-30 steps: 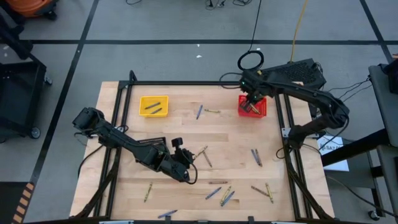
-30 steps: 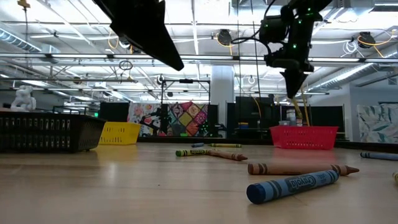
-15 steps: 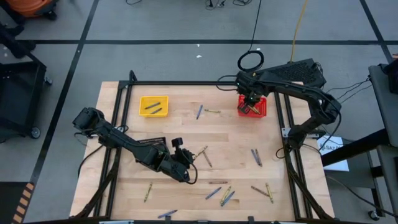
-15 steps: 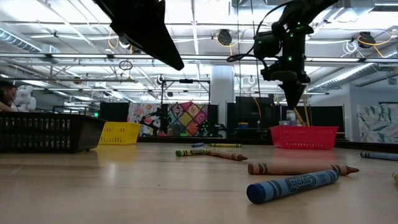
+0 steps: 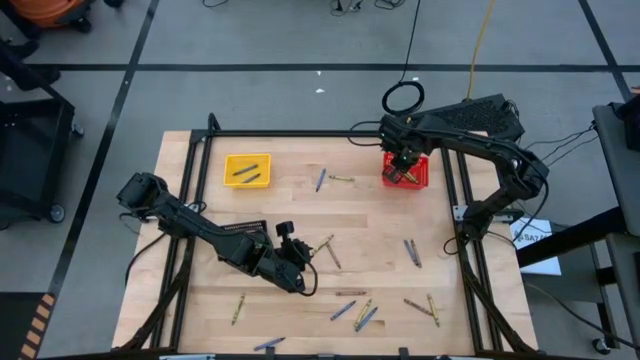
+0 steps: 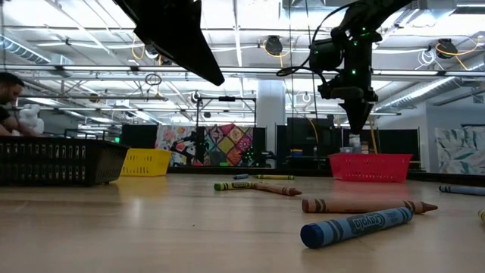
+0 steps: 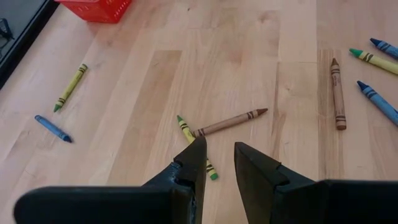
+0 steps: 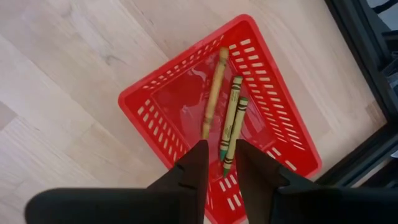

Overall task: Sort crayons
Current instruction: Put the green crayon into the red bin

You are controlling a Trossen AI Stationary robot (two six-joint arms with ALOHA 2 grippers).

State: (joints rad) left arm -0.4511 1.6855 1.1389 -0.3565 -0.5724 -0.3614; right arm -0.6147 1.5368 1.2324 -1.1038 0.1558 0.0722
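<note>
**High view and three others: right end effector above the red basket, crayons spread over the worktop**

High view: the right end effector [image 5: 404,163] hangs over the red basket [image 5: 419,176] at the upper right of the wooden worktop [image 5: 290,220]. The left end effector [image 5: 305,256] sits low at centre left of the frame, near a crossed pair of crayons [image 5: 327,248]. A yellow basket [image 5: 247,169] stands at upper left with sticks inside. Loose crayons lie in the middle top, at right centre and along the bottom edge.

Low view: the right end effector [image 6: 355,121] points down above the red basket [image 6: 370,167] at right centre, clear of its rim. A blue crayon [image 6: 356,226] and a brown crayon [image 6: 369,205] lie in the lower right foreground. A black basket [image 6: 57,161] sits at far left, and a person shows at the left edge behind it.

Left wrist view: the left end effector [image 7: 219,165] has a narrow gap between its fingers and holds nothing. Just ahead of it lie a brown crayon [image 7: 229,122] and a green one [image 7: 196,146], crossing near the frame's centre.

Right wrist view: the right end effector [image 8: 221,163] is slightly parted and empty, above the red basket [image 8: 155,122]. Three crayons [image 8: 231,123] lie inside it, one tan and two green.
</note>
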